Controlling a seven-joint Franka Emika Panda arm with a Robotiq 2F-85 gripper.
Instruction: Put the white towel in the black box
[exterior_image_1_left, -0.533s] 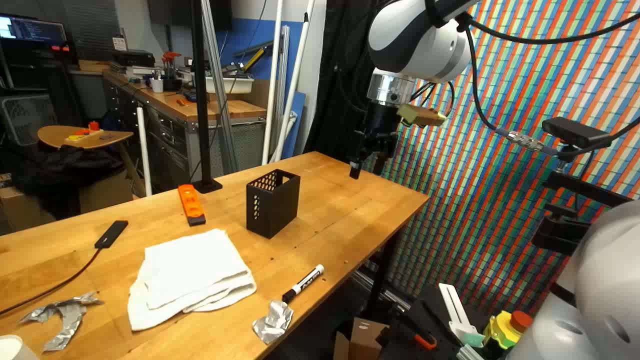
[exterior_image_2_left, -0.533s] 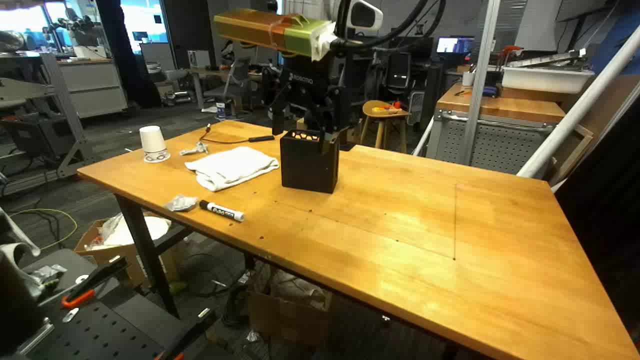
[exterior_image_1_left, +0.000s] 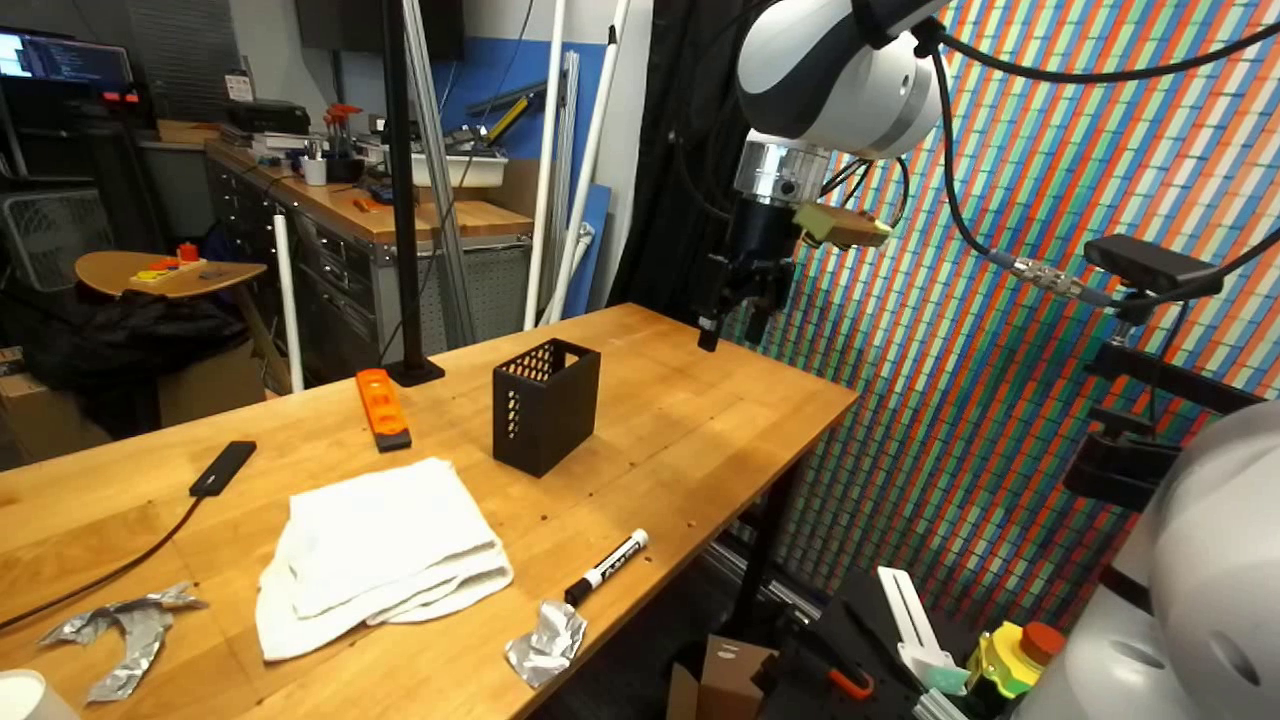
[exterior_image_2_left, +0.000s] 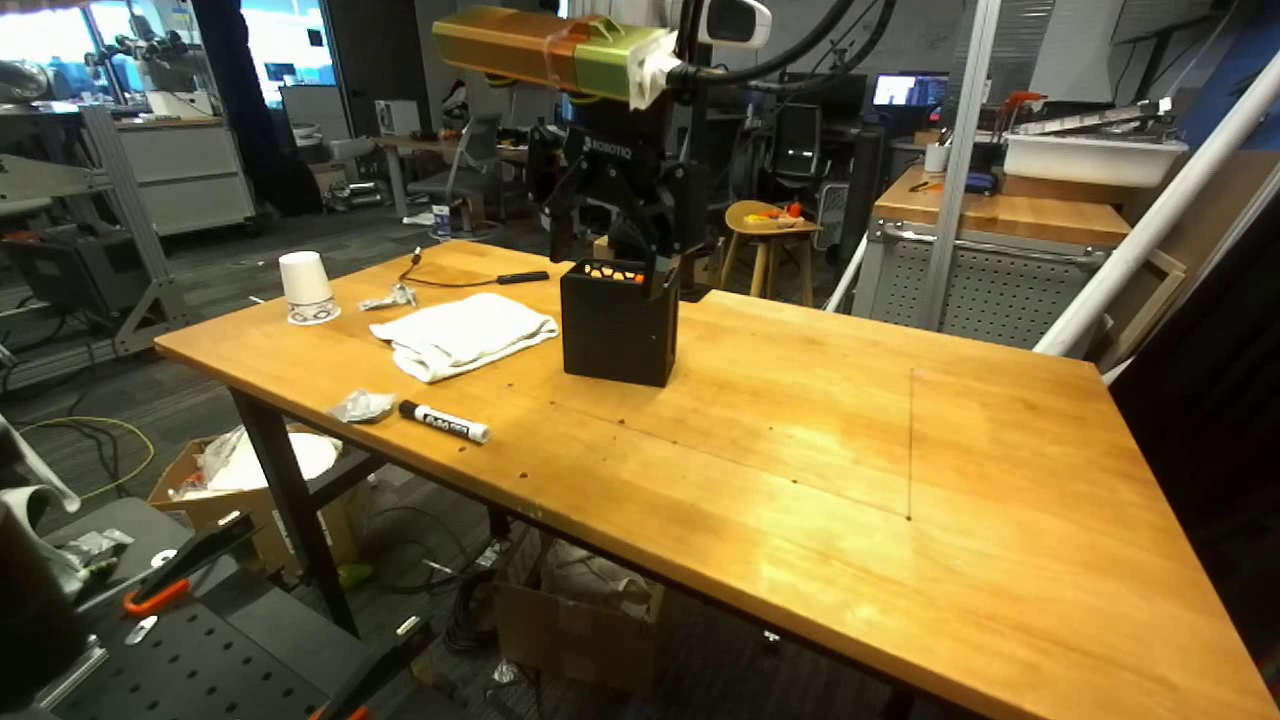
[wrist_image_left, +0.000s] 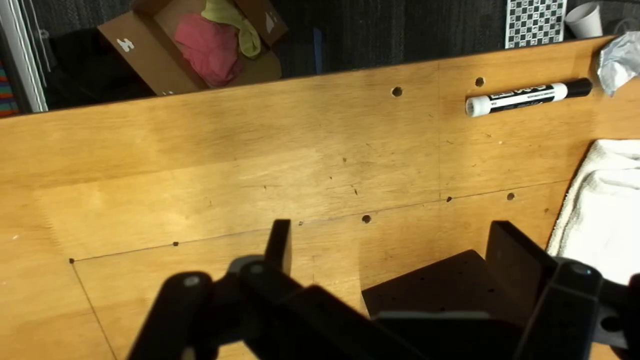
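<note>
Looks not yet started: see folded white towel (exterior_image_1_left: 390, 540) lying on wooden tabletop (exterior_image_1_left: 670, 410), near perforated black box (exterior_image_1_left: 550, 420) but outside it. Farther back, see Robotiq gripper (exterior_image_1_left: 733, 337) hanging above tabletop, with fingers (wrist_image_left: 515, 265) spread apart and gripping nothing. Probably need to do it all: grasp towel, lift, carry over, tuck into box, let go.

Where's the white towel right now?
In an exterior view, the white towel lies folded on the wooden tabletop, just left of the black box and beyond the black-capped marker.
</note>
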